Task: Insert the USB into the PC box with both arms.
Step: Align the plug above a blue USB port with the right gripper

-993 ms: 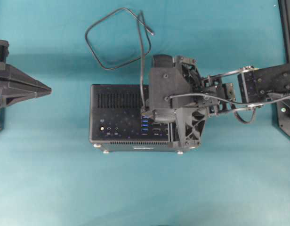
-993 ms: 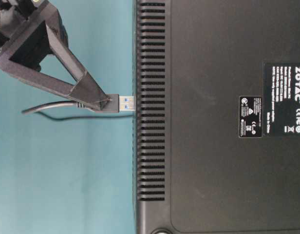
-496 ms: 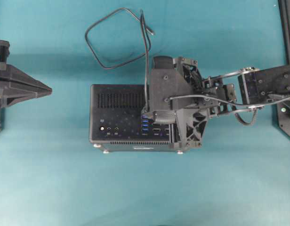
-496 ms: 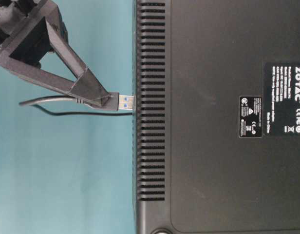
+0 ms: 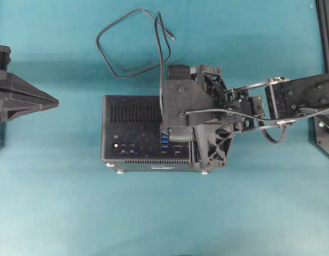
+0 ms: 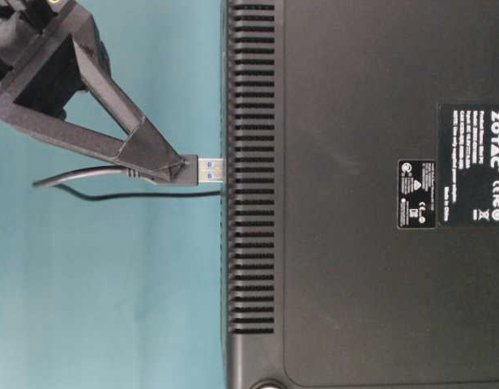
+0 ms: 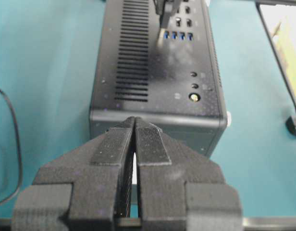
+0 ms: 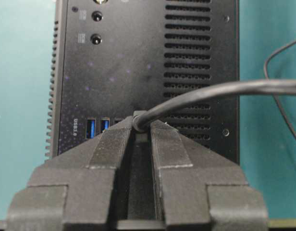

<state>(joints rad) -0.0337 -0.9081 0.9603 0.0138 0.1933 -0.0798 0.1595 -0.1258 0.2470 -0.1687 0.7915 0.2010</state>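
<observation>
USB plug sits pinched at the tip of the right gripper, whose jaws are clamped on the plug's dark body so that the bare metal end sticks out toward the box. In the table-level view that metal end is right at the box's ported face, with most of it showing; whether it has entered a socket cannot be told from there. The grip near the plug's back probably keeps the front clear for entry.

From the right wrist view the cable leaves the jaws and curves off to the right, so its pull acts sideways on the plug. Two blue sockets show just left of the gripper; the others are hidden behind it. In the overhead view the slack lies in a loop on the table beyond the box, loose enough not to drag.

The left gripper hangs well apart from the box's left end, jaws shut on nothing, pointing at it. It looks placed to brace the box against the push, though it is not yet touching.
</observation>
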